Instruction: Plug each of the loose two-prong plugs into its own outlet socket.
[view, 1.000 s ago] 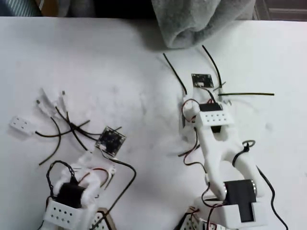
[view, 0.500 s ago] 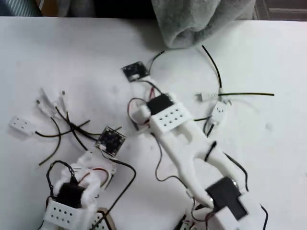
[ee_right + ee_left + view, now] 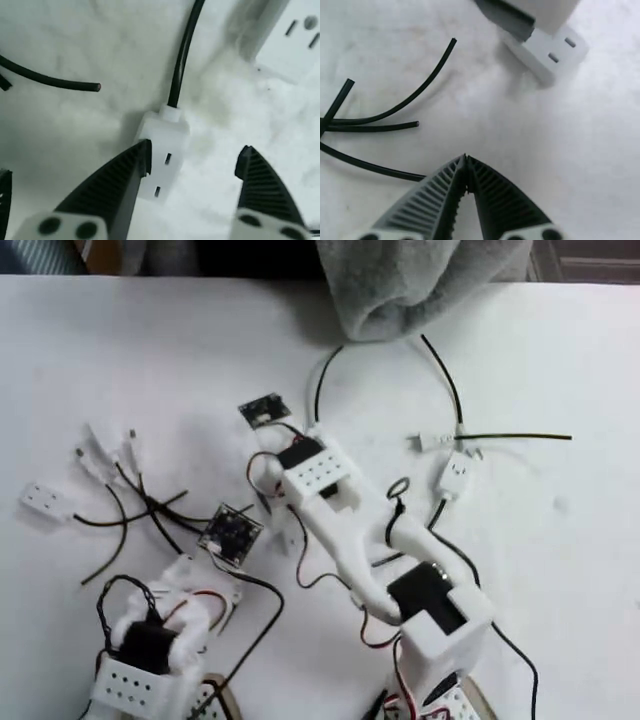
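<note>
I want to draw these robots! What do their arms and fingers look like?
The left arm and right arm are chunky white plastic with black motor blocks, rows of small holes, and red and black wires. Each carries a small dark circuit board near the wrist. The fingers are black, pointed and ribbed.

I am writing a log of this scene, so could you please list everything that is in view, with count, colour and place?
Table: one, white, under everything.
Cloth: one, grey, at the table's far edge.
Sockets: two in the high view, white; one near the left edge, one right of centre.
Corded socket: one, white, beside a finger of the right gripper.
Plugs: a white cluster at the left, count unclear; one more on a black cable at the right.
Cables: several, black, loose.
Arms: two, white; left arm front left, right arm centre.
Grippers: two, black fingers; left gripper shut and empty, right gripper open.
</note>
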{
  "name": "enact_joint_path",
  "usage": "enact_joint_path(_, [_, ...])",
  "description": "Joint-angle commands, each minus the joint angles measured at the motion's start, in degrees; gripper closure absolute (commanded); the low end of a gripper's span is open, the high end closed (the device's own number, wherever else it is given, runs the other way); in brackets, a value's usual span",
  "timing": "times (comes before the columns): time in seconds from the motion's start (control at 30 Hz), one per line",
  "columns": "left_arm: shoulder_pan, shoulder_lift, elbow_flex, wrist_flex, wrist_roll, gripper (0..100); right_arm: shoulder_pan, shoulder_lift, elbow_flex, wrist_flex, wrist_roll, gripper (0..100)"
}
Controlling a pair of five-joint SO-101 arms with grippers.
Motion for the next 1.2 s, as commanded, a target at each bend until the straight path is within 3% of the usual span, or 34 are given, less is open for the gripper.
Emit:
enact_joint_path(0.0, [0.48,-0.66,-0.44,0.26,-0.44,98,2.42,-5.14,-3.16,3.82,0.62,70.5])
enact_joint_path(0.17, [0.48,-0.66,-0.44,0.26,-0.44,98,8.13,-14.64,-5.98,6.46,0.62,70.5])
enact_joint_path(0.37, [0.84,-0.66,-0.44,0.26,-0.35,98,20.18,-20.26,-1.32,6.90,0.53,70.5])
enact_joint_path(0.57, [-0.04,-0.66,-0.44,0.53,-0.44,98,27.03,-15.60,13.89,-6.73,0.53,70.5])
enact_joint_path(0.73, [-13.76,-0.84,-2.46,-4.13,-1.05,98,27.21,-11.82,21.10,-18.95,0.53,72.7])
enact_joint_path(0.9, [-32.75,-0.84,-8.09,-16.09,-12.57,98,27.74,-12.00,21.10,-19.21,0.53,77.2])
enact_joint_path(1.17, [-46.73,-0.48,-10.81,-33.76,-10.11,97,27.74,-11.82,21.27,-20.44,0.53,78.3])
